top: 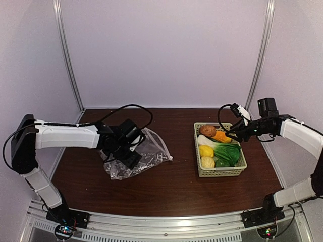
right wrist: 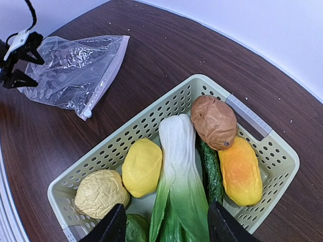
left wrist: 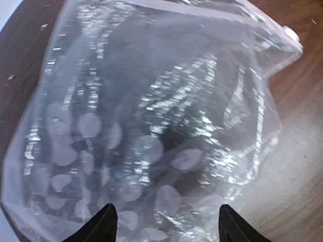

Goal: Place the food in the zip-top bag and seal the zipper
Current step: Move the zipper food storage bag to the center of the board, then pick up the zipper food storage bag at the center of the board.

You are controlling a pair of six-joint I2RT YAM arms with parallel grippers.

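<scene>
From above, the bag (top: 146,151) lies crinkled, clear and glossy on the dark wood-grain table (top: 176,191), left of centre. The left arm stretches level from the left, its wrist bent down so that the left gripper (top: 126,160) sits over the bag's near-left part, its fingers hard to make out against the black wrist. Well apart to the right stands the pale green lattice basket (top: 222,173), rectangular, with all the food in it: a brown round piece (top: 207,130), an orange piece (top: 220,136), a white-stemmed bok choy (top: 224,151), two lemons (top: 206,150), a cucumber and a green pepper. The right arm folds in from the right, and the right gripper (top: 233,134) hangs over the basket's far right side. In the left wrist view two black fingertips (left wrist: 103,224) stand wide apart with nothing between them. Shiny film with glints and pale blotches fills the frame, and whether the tips touch it cannot be told. A white slider (left wrist: 291,33) shows at the top right. In the right wrist view the fingers are spread and empty just above the bok choy leaves. One lemon is bumpy, the other smooth. The ridged cucumber (right wrist: 211,171) is mostly hidden under its neighbours, and the pepper (right wrist: 137,229) is cut off by the frame edge. The zipper (right wrist: 107,75) is a pale strip on the bag's edge facing the basket; whether it is sealed cannot be told.
</scene>
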